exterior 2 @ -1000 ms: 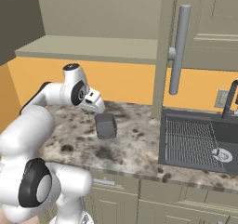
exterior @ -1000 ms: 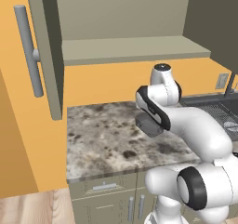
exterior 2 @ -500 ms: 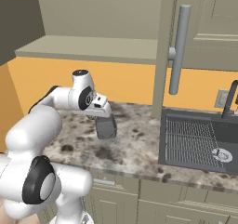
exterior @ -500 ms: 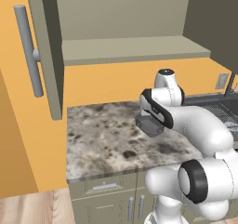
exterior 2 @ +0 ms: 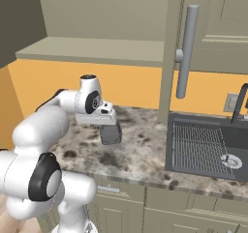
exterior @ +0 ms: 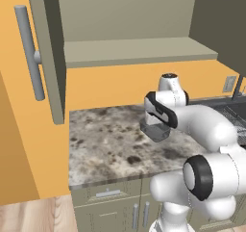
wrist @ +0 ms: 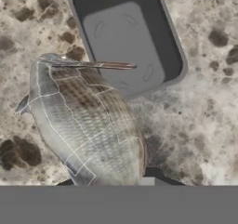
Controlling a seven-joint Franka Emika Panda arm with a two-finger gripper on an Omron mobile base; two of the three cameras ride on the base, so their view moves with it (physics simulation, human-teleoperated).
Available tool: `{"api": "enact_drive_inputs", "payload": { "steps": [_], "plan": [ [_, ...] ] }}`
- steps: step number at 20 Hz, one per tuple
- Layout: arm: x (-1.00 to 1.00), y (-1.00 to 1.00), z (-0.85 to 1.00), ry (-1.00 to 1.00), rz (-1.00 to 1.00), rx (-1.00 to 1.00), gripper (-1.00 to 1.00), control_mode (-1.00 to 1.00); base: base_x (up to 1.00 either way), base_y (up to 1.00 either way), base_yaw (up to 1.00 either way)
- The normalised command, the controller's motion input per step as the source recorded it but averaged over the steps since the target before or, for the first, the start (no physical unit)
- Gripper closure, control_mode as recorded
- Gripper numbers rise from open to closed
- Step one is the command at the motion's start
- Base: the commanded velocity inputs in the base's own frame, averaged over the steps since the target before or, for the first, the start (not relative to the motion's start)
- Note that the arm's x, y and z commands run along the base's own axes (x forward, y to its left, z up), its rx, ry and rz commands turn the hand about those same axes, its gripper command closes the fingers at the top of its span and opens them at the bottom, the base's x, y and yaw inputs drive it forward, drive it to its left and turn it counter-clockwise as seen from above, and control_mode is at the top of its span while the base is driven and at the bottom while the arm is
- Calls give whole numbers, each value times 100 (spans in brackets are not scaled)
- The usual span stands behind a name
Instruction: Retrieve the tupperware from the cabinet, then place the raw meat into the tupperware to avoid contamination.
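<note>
Stone, smoky plastic, scaly skin and matt paint

The counter (exterior: 105, 144) looks like polished speckled granite, mottled grey, brown and cream. The tupperware (wrist: 126, 39) is smooth, dark grey, smoky plastic with a faint sheen on its floor. The raw meat (wrist: 86, 123), a fish, has a finely scaled, slightly glossy grey-brown skin. The cabinet (exterior: 134, 53) is matt olive-grey, its bar handle (exterior: 30, 53) plain matt grey metal. The sink (exterior 2: 203, 145) looks dark and matt.
</note>
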Motion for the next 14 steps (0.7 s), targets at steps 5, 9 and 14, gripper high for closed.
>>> {"api": "enact_drive_inputs", "payload": {
  "steps": [5, 9, 14],
  "plan": [
    [0, -16, -5, 14, 0, 0, 100, -100, 0, 0, 0],
    [0, -10, -8, 16, 0, -2, 100, -100, 0, 0, 0],
    [4, -3, -5, 13, 0, -2, 100, -100, 0, 0, 0]
  ]
}}
